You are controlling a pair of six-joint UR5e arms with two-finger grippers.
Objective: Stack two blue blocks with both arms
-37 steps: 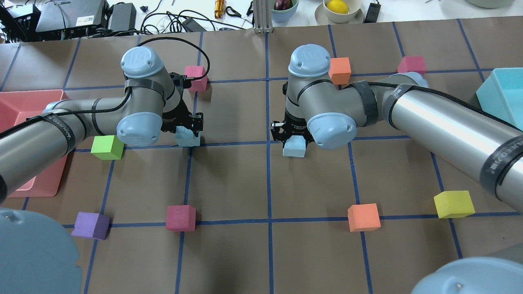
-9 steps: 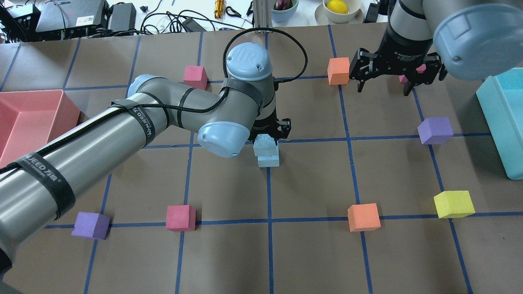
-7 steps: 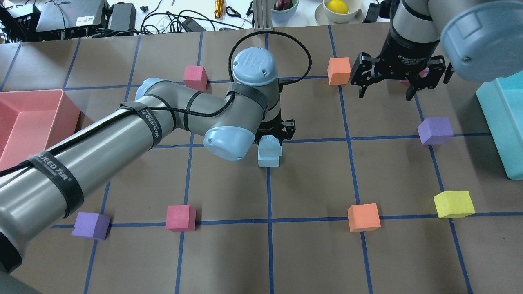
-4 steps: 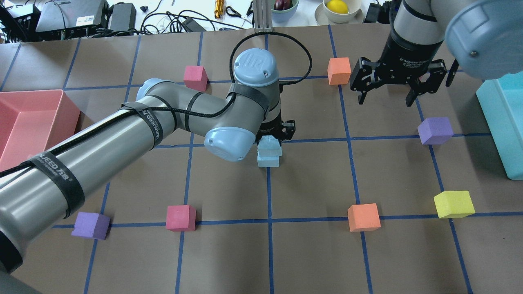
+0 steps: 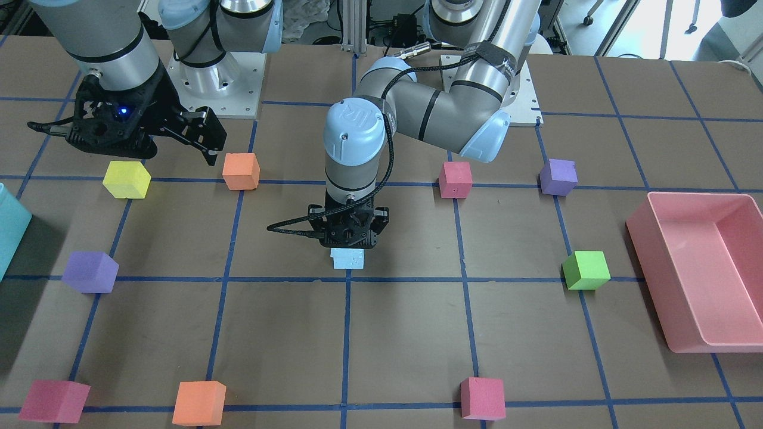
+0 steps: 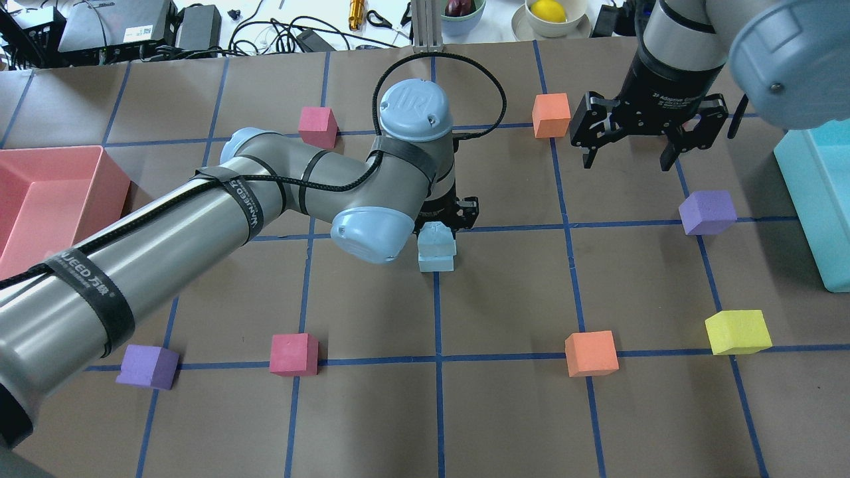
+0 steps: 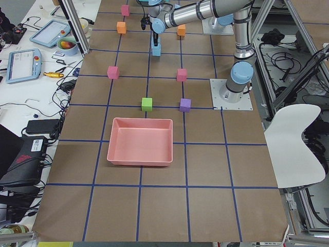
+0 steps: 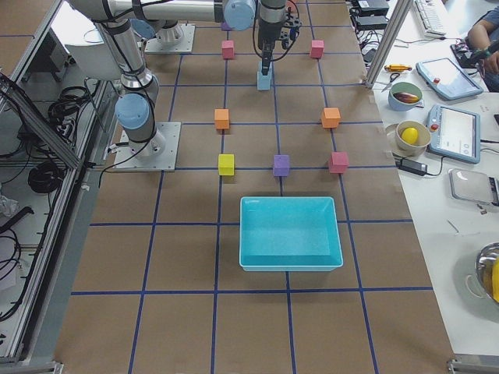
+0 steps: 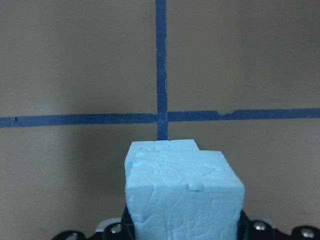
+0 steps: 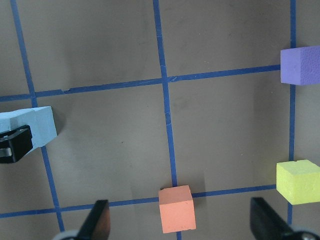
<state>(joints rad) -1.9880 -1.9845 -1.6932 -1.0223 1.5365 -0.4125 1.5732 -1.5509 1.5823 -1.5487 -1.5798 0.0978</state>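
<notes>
Two pale blue blocks sit at the table's middle, at a crossing of blue tape lines. The lower blue block point(image 6: 436, 263) rests on the table. My left gripper point(image 6: 446, 218) is shut on the upper blue block point(image 6: 436, 236) and holds it on top of the lower one, slightly offset. In the left wrist view the held block point(image 9: 185, 195) fills the foreground and the lower block's far edge point(image 9: 162, 146) peeks out beyond it. My right gripper point(image 6: 627, 159) is open and empty, raised at the far right near an orange cube point(image 6: 551, 115).
A pink bin point(image 6: 40, 199) stands at the left edge and a teal bin point(image 6: 820, 199) at the right. Loose cubes lie around: purple point(image 6: 707, 212), yellow point(image 6: 737, 332), orange point(image 6: 591, 353), red point(image 6: 293, 354), purple point(image 6: 147, 366), red point(image 6: 317, 126), green point(image 5: 586, 270).
Five seconds ago each gripper gripped a blue block. Now one block stands at the centre, the left gripper holds the other on it, and the right arm has withdrawn, open.
</notes>
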